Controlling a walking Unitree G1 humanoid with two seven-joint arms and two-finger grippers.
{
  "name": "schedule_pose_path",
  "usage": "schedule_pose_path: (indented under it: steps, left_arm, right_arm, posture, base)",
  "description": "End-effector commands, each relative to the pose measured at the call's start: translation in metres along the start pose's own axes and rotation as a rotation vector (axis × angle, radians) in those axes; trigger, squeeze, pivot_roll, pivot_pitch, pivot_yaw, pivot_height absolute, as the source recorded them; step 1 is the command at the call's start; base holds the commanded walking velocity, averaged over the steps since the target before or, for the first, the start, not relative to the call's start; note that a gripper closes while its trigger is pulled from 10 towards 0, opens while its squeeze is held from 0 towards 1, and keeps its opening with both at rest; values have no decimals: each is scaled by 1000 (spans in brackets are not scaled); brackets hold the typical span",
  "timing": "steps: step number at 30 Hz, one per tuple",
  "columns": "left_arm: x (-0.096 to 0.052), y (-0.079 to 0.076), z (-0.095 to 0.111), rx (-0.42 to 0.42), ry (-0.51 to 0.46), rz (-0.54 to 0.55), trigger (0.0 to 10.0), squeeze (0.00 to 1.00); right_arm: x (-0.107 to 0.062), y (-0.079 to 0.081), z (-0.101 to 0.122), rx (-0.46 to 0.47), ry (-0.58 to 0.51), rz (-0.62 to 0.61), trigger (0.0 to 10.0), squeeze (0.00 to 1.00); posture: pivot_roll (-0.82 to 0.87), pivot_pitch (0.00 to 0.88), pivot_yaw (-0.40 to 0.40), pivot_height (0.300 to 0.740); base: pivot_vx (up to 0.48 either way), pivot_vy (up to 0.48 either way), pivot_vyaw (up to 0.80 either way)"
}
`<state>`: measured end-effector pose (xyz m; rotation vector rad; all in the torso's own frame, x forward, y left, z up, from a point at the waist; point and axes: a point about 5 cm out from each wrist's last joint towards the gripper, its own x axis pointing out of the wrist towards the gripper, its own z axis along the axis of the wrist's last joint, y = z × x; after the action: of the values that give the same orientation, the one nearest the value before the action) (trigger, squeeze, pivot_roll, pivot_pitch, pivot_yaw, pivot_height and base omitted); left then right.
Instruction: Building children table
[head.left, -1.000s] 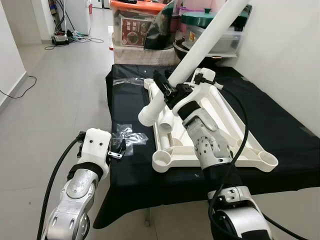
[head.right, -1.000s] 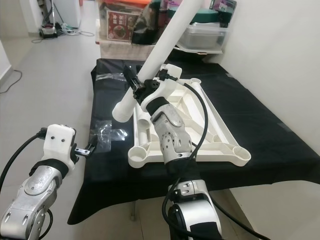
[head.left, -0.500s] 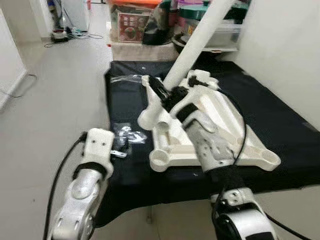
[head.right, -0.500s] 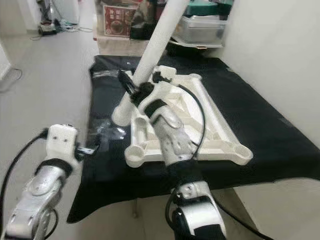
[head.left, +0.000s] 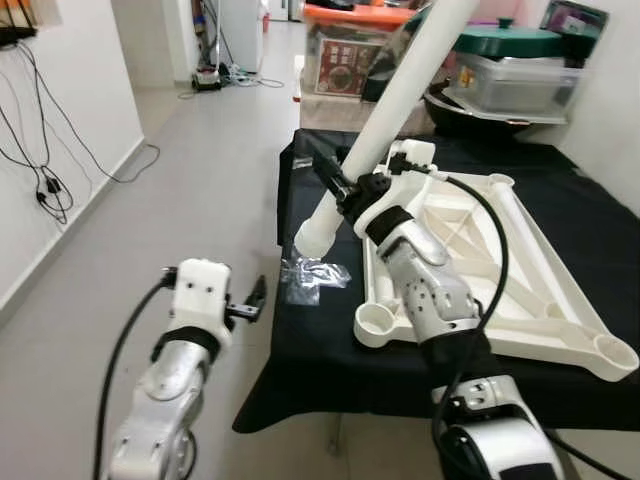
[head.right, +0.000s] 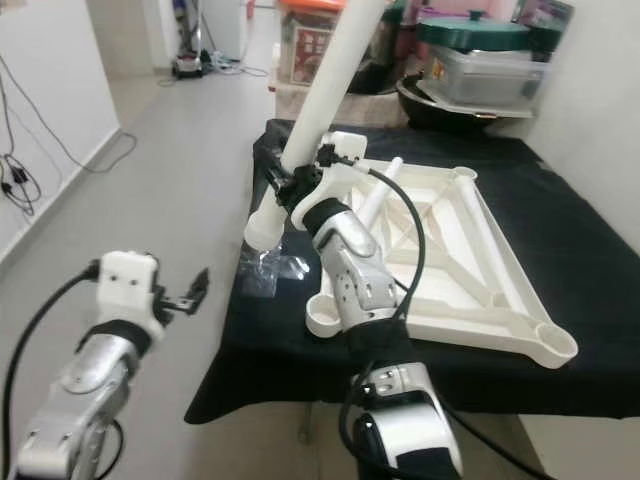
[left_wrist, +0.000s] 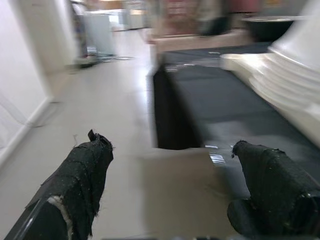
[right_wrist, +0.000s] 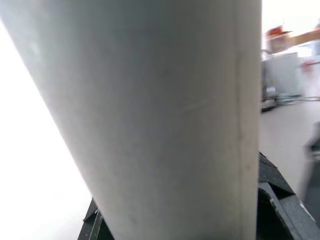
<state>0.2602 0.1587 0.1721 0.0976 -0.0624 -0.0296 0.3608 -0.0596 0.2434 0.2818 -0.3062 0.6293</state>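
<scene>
Right claw (head.left: 345, 187) gripping white table leg (head.left: 400, 95) above tabletop (head.left: 480, 260), left claw (left_wrist: 175, 195) open, seemingly over floor.

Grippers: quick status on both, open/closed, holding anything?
Left gripper: open, empty, out over the floor beside the black table.
Right gripper: shut on the white table leg, held tilted above the table's edge.
</scene>
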Motion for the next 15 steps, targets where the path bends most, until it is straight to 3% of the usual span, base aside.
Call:
schedule_pose_path:
  steps: [1,10,15]
  left_arm:
    - [1,-4,-2,-5,4,-21,10000,0]
    - [2,-5,-3,-23,14,-26,10000,0]
    - [3,-8,-3,-60,27,-43,10000,0]
  right_arm:
    - [-2,-6,2,-21,4,-16,10000,0]
    - [-3,-7,1,-33,12,-19,10000,0]
    - [-3,-7,0,-33,16,-19,10000,0]
  posture:
    - [155,0,-107,740]
    - [151,0,-104,740]
    - [154,0,-104,740]
  base:
    - [0,0,0]
    - [0,0,0]
    - [0,480,0]
